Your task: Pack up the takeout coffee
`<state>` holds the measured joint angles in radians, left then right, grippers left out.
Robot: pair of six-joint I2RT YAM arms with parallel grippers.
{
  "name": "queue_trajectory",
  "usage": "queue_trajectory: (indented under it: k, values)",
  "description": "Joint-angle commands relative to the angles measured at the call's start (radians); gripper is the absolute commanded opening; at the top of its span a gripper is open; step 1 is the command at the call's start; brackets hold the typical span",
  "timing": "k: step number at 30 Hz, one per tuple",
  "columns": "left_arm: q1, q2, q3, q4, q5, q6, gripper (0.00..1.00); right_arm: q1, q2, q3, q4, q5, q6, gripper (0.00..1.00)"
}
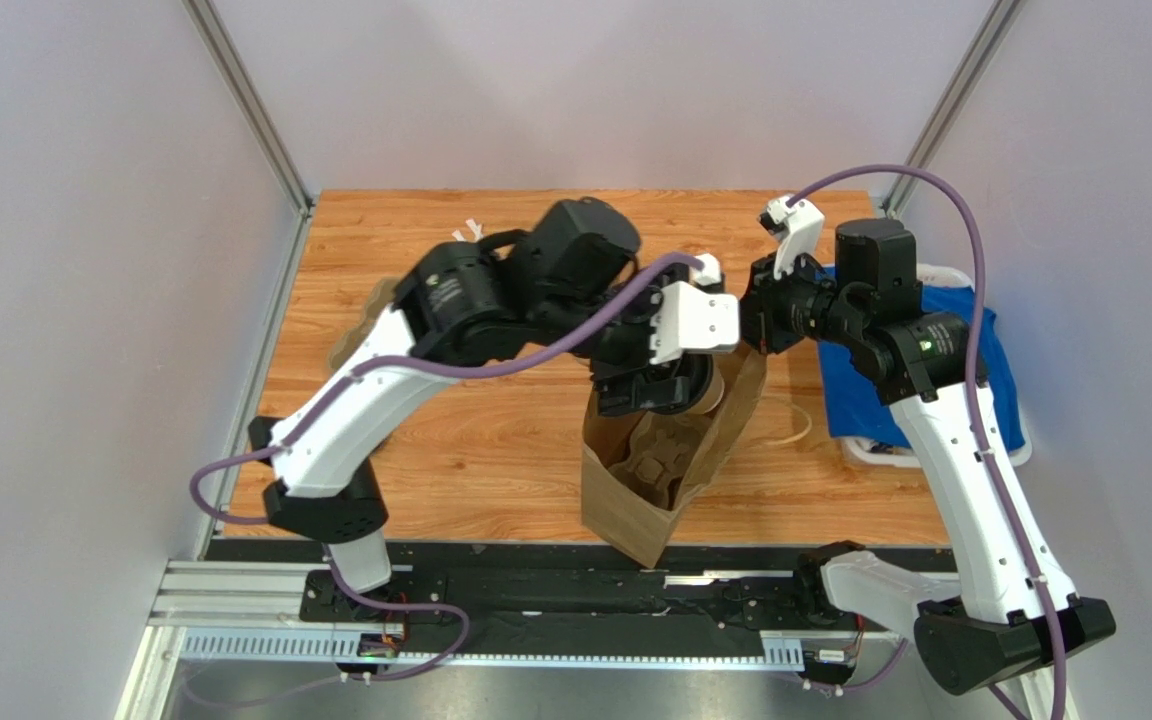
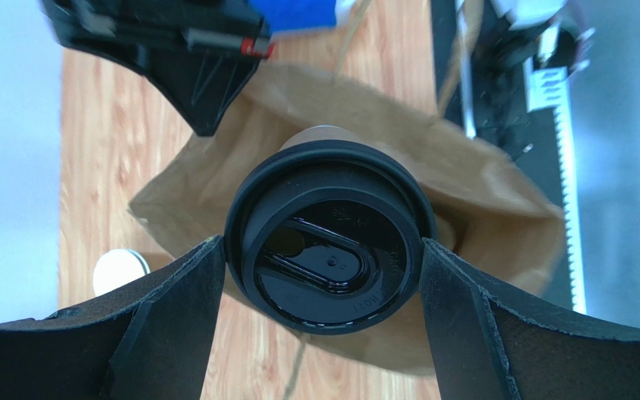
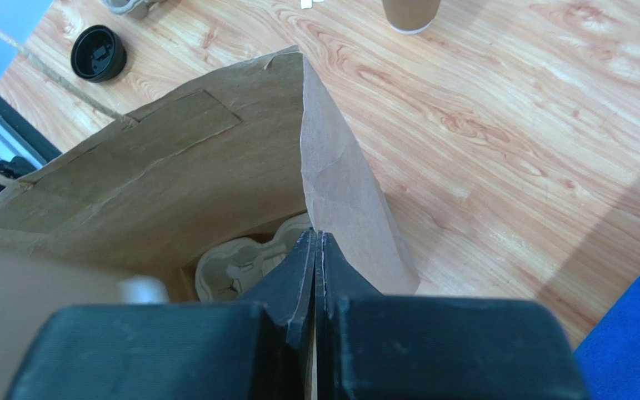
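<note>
The takeout coffee shows in the left wrist view as a brown cup with a round black lid [image 2: 329,237]. My left gripper [image 2: 322,243] is shut on it, one finger on each side of the lid, and holds it over the mouth of the open brown paper bag [image 2: 482,208]. From above, the cup [image 1: 705,393] and left gripper [image 1: 672,387] sit at the top of the bag [image 1: 635,495]. My right gripper [image 3: 315,237] is shut on the bag's upper edge [image 3: 344,183] and holds it open; it also shows from above [image 1: 755,323].
A grey-brown pulp cup carrier [image 3: 236,265] lies in the bottom of the bag. A loose black lid [image 3: 98,52] and a lidless brown cup [image 3: 411,12] stand on the wooden table beyond it. A white bin with blue cloth [image 1: 920,353] is at the right.
</note>
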<state>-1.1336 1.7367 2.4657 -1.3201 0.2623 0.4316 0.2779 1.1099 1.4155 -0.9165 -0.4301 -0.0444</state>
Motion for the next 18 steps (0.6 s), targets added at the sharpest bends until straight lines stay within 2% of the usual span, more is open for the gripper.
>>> queue_trajectory:
  k: [1,6,10,14,18]
  values:
    - [-0.018,0.049,-0.01,-0.024,-0.081,0.026,0.39,-0.002,-0.031,0.01,-0.033,-0.039,0.026,0.0]
    - [-0.034,0.078,-0.114,-0.041,-0.101,0.013,0.37,-0.003,-0.068,-0.012,-0.085,-0.004,0.038,0.0]
    - [-0.032,0.052,-0.223,-0.034,-0.09,0.029,0.37,-0.023,-0.091,-0.03,-0.171,-0.019,0.113,0.0]
    - [-0.023,0.047,-0.274,-0.047,-0.086,0.041,0.36,-0.055,-0.104,-0.033,-0.248,-0.024,0.1,0.0]
    - [0.037,0.047,-0.269,-0.06,-0.113,0.068,0.33,-0.109,-0.104,-0.03,-0.317,-0.018,0.071,0.0]
